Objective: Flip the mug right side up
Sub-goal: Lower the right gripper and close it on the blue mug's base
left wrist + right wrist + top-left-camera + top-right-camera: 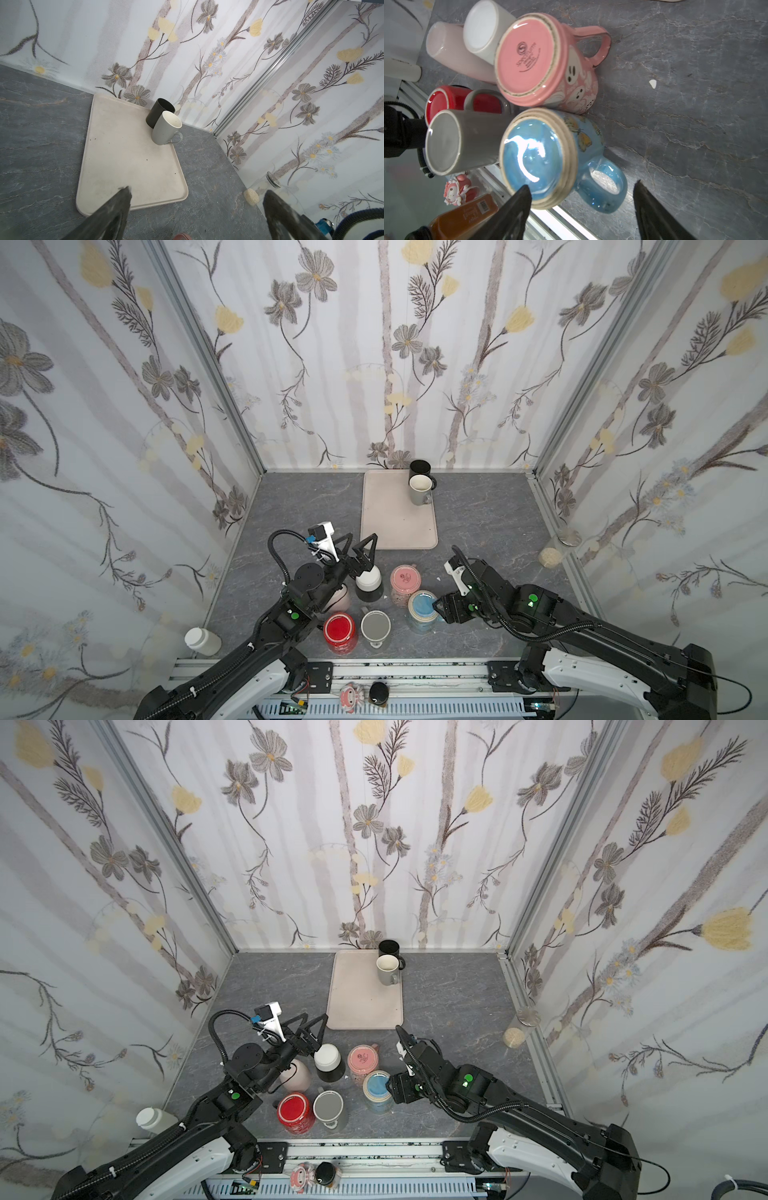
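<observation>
Got the blue mug (537, 158) bottom-up on the tabletop (695, 83), near the tray (397, 526), a little off its robot-side right corner. Seeing the right gripper (582, 185) down low at that mug with fingers (512, 212) spread wide, straddling the handle and the base edge, not pinching anything as far as can be told. Spotted the left gripper (361, 537) by the tray's robot-side left corner, fingers spread wide too, empty. Also counting five more bottoms-up ones bunched off that same edge of the tray: pink mug (527, 56), white-bottomed mug (481, 27), pale mug (452, 52), red mug (340, 628), grey mug (375, 625). Found two upright ones on the tray's far right corner: black mug (154, 115) and, right beside it, white mug (164, 128).
</observation>
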You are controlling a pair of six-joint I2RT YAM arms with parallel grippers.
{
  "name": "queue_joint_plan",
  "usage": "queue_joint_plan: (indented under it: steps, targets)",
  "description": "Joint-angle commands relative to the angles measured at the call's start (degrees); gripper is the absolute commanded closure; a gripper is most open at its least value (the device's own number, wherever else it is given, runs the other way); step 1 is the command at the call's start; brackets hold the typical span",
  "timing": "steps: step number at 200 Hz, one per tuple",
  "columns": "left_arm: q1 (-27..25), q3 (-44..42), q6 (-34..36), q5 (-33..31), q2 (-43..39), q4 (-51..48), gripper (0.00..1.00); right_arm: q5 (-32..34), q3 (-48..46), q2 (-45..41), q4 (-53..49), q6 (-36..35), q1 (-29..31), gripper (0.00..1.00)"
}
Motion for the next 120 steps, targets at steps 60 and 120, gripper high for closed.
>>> queue_joint_plan:
  steps: [60, 120]
  targets:
    - [0.1, 1.0, -1.4, 0.6, 0.0, 1.7, 0.00, 1.2, -5.4, 1.4, 2.4, 2.9, -7.8, 0.68]
    - [0.1, 0.7, -1.3, 0.2, 0.5, 2.0, 0.00, 0.6, -6.6, 0.2, -1.1, 7.6, 1.2, 0.72]
